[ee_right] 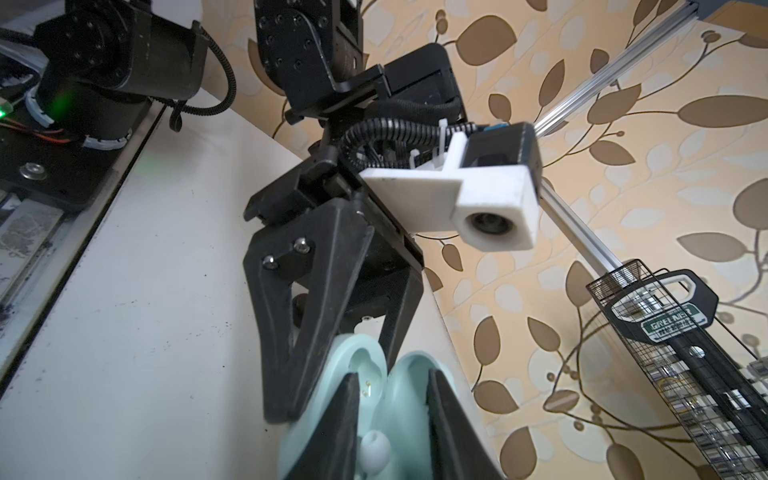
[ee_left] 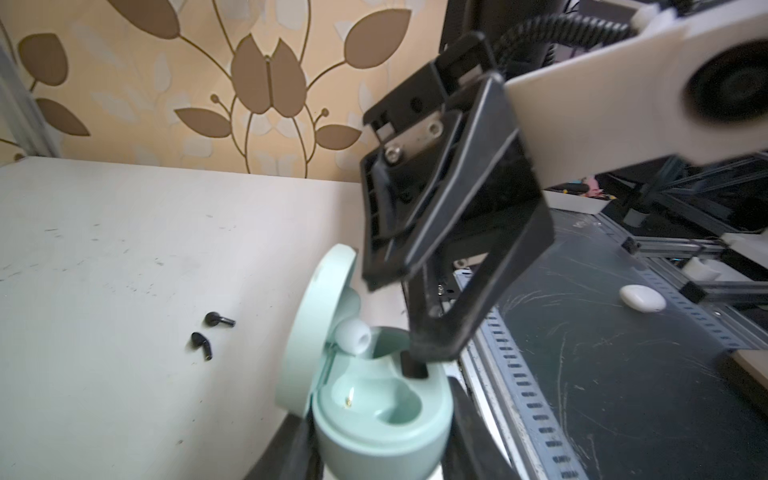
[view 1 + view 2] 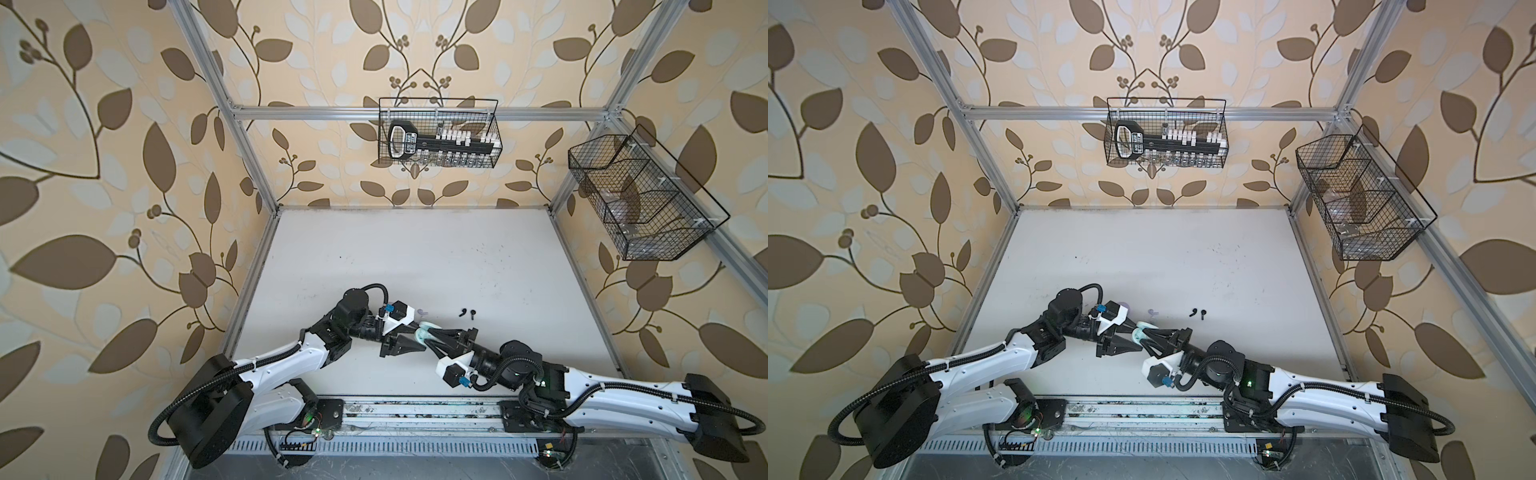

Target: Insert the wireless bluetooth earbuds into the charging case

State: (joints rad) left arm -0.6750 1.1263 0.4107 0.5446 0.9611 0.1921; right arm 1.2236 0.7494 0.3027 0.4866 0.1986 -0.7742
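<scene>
The white table [image 3: 457,257] is filling the lower middle of both top views. A black wire basket [image 3: 384,124] is hanging on the back rail, and a second wire basket [image 3: 590,166] is hanging on the right rail. Toward the front of the table the left gripper [image 3: 420,338] is clamping the body of the mint charging case [image 2: 374,424] between its fingers, with the lid [image 2: 316,316] standing open. The right gripper [image 1: 390,374] is reaching into the open case with its jaws standing apart. A pale mint-white earbud [image 2: 353,337] is sitting between them in one well, while the neighbouring well is showing its gold contacts. Two black earbuds [image 2: 219,320] are lying close together on the table beyond the case. A lavender earbud [image 3: 1153,312] is lying near the left wrist.
</scene>
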